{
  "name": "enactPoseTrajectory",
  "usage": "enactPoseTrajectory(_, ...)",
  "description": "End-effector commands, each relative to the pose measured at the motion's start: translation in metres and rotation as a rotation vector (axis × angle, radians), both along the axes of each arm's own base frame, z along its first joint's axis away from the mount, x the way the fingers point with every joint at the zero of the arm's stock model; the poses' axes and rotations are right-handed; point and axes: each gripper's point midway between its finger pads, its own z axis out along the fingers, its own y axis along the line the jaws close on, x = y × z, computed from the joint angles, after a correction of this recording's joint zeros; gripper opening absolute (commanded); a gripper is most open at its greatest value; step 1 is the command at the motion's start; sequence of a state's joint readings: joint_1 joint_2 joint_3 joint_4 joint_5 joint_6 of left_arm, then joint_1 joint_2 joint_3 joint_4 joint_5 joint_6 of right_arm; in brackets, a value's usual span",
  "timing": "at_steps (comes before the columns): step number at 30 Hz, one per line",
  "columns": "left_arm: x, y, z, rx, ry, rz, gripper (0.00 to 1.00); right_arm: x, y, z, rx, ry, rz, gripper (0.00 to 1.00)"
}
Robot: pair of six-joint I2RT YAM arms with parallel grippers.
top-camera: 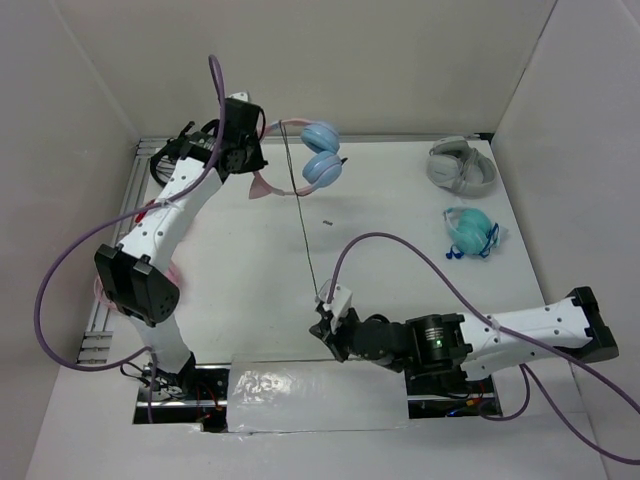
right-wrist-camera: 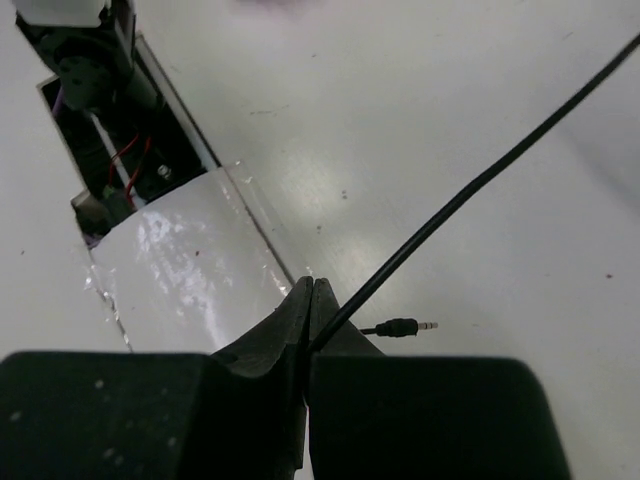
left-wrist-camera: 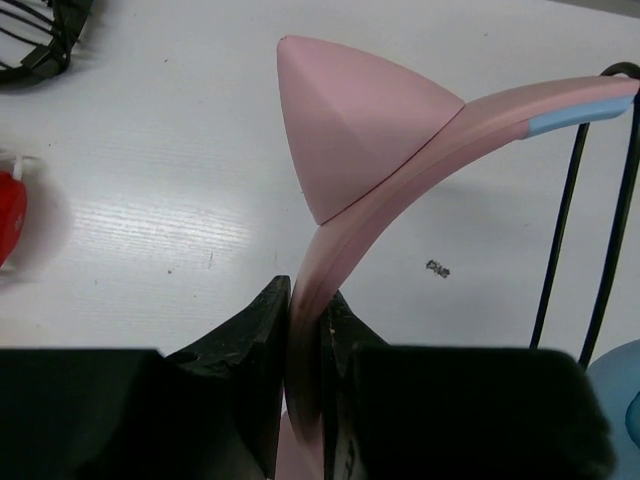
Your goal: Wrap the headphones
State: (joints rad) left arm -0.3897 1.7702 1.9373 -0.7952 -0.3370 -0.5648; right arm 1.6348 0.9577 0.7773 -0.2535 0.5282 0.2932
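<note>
The headphones (top-camera: 320, 152) have a thin pink cat-ear headband and two light-blue ear cups, held up at the back of the table. My left gripper (top-camera: 247, 160) is shut on the pink headband (left-wrist-camera: 340, 250), just below one cat ear (left-wrist-camera: 350, 120). The thin black cable (top-camera: 301, 215) runs taut from the headband down to my right gripper (top-camera: 322, 325). In the right wrist view my right gripper (right-wrist-camera: 311, 290) is shut on the cable (right-wrist-camera: 470, 190), and the jack plug (right-wrist-camera: 402, 327) sticks out just past the fingers.
Grey-white headphones (top-camera: 460, 165) and teal headphones (top-camera: 470, 230) lie at the back right. A black wire object (left-wrist-camera: 40, 40) and a red item (left-wrist-camera: 8, 215) sit near the left arm. A shiny white sheet (top-camera: 310, 395) covers the near edge.
</note>
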Motion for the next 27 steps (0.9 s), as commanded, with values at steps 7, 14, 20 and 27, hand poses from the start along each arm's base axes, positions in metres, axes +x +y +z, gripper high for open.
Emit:
enactPoseTrajectory(7, 0.000, -0.006, -0.006, 0.033, -0.167, 0.029, 0.00, 0.084, -0.023, 0.071, 0.023, -0.108, -0.198, 0.00)
enactPoseTrajectory(14, -0.024, -0.005, -0.079, 0.113, 0.050, 0.078, 0.00, 0.126, -0.024, 0.146, 0.105, -0.205, -0.191, 0.00)
enactPoseTrajectory(20, -0.047, -0.033, -0.095, 0.160, 0.023, -0.106, 0.00, 0.168, -0.038, 0.165, 0.023, -0.317, -0.270, 0.00)
enactPoseTrajectory(27, -0.101, -0.085, -0.075, 0.053, -0.118, -0.458, 0.00, 0.211, -0.055, 0.167, -0.083, -0.434, -0.248, 0.00)
